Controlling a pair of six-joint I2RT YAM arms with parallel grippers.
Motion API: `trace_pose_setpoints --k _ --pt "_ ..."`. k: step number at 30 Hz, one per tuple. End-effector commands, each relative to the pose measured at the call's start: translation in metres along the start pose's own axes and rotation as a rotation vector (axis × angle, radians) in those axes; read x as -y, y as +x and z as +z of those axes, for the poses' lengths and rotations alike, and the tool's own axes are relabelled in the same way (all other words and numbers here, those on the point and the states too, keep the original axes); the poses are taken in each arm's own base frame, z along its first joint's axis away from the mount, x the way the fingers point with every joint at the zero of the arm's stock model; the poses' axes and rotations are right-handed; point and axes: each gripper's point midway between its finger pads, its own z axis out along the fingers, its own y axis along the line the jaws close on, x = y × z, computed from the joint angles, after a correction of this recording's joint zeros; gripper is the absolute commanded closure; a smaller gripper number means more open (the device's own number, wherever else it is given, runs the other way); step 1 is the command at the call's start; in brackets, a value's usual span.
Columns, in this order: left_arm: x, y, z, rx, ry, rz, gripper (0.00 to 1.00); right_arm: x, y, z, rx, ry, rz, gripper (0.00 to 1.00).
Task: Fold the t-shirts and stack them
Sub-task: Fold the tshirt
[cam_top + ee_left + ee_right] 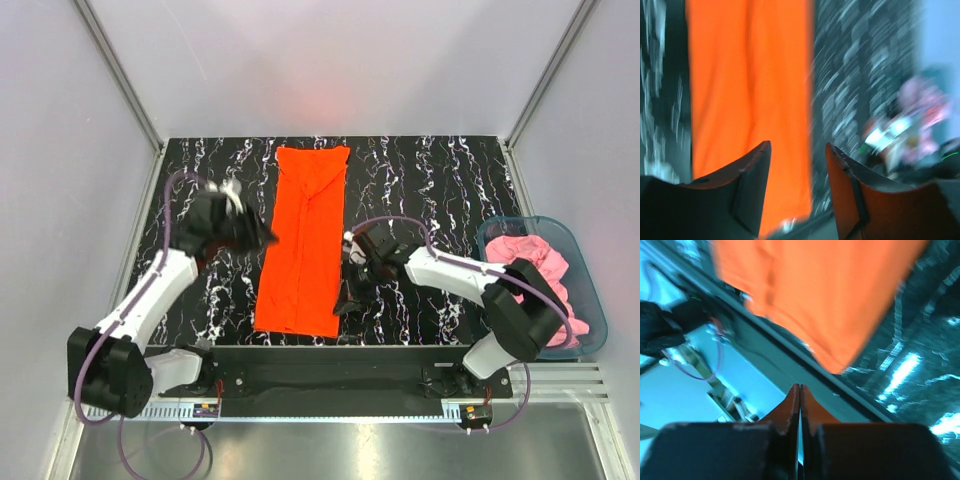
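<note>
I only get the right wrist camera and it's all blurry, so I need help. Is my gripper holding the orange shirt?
Observer: No. From above, the right gripper sits shut beside the right edge of the orange-red t-shirt, near its front corner, gripping nothing.
Operator: What shape is the shirt?
Observer: A long narrow strip lying flat on the table, running from near to far.
Operator: Where's the other shirt?
Observer: The pink t-shirt lies crumpled in a see-through bin to the right of the table.

T-shirt (302, 240) on table (440, 170) centre
</note>
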Motion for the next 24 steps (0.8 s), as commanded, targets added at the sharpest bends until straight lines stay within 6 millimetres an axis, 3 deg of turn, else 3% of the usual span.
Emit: trace_pose_setpoints --k 1,2,5,10,15,20,24 --pt "-0.074 0.082 -0.008 -0.136 -0.280 -0.118 0.51 0.012 0.012 0.010 -0.050 -0.002 -0.062 0.99" --pt "-0.086 0.100 -0.014 -0.172 -0.326 -0.139 0.53 0.012 0.005 0.014 -0.025 -0.007 -0.084 1.00" --pt "-0.102 0.108 -0.030 -0.157 -0.414 -0.144 0.52 0.013 -0.007 0.025 -0.017 -0.001 -0.104 1.00" --pt "-0.105 0.118 -0.038 -0.167 -0.426 -0.179 0.48 0.030 -0.010 0.043 -0.037 0.043 -0.070 1.00" --pt "-0.108 0.137 -0.036 -0.219 -0.415 -0.213 0.44 0.067 0.008 0.048 -0.055 0.138 0.000 1.00" --pt "-0.108 0.156 -0.035 -0.289 -0.375 -0.219 0.44 0.100 0.036 0.040 -0.063 0.216 0.057 1.00" --pt "-0.098 0.175 -0.030 -0.358 -0.269 -0.237 0.42 0.097 0.046 0.028 -0.047 0.195 0.067 1.00"
